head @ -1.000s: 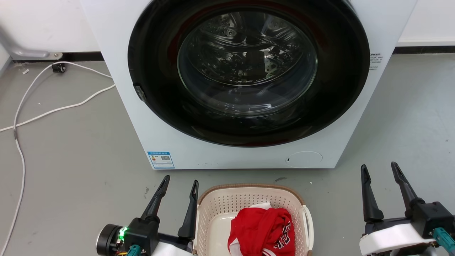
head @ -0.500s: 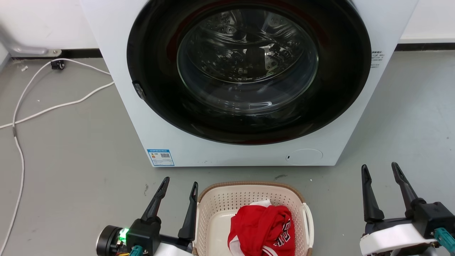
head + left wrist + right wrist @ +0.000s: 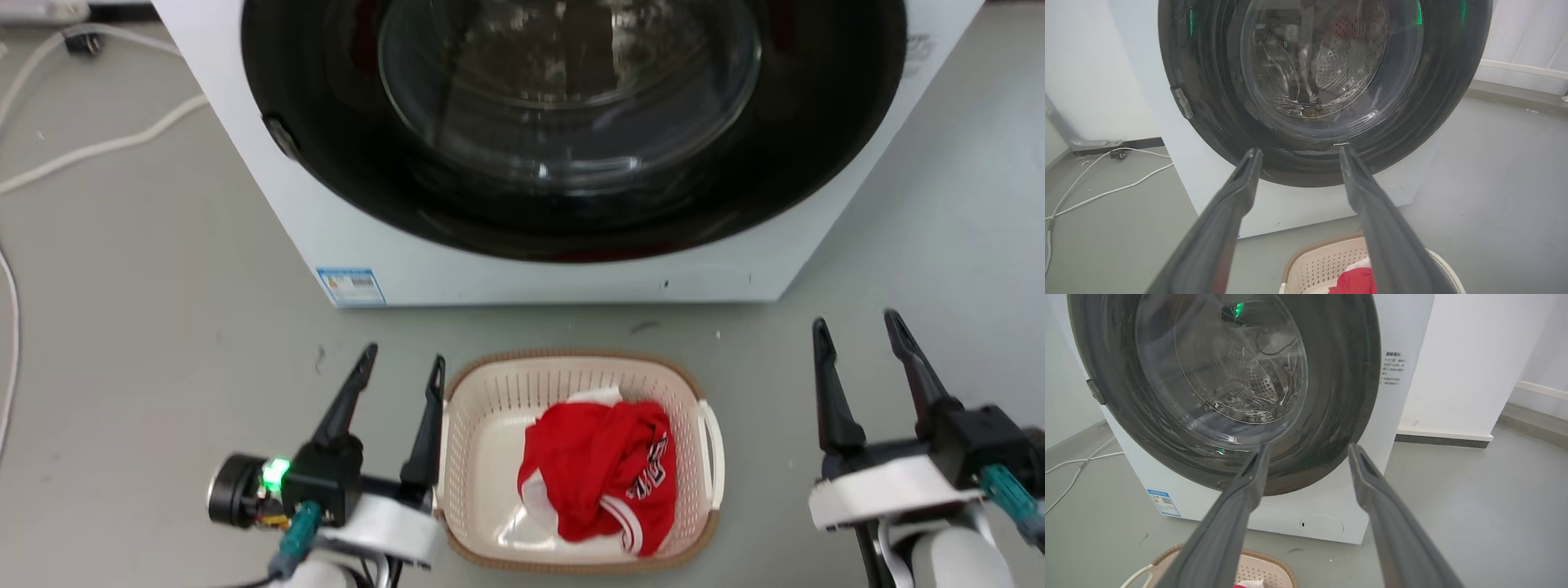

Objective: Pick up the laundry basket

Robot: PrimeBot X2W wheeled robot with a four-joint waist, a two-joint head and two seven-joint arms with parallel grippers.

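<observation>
View dipped: laundry basket [image 3: 571, 358] between spread left claw [image 3: 406, 354], right claw [image 3: 856, 318]

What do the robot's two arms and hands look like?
The left hand and right hand each have two long, dark, tapering fingers on a black block, with a white wrist shell and a teal connector. The left one carries a black cylinder with a green light.
</observation>
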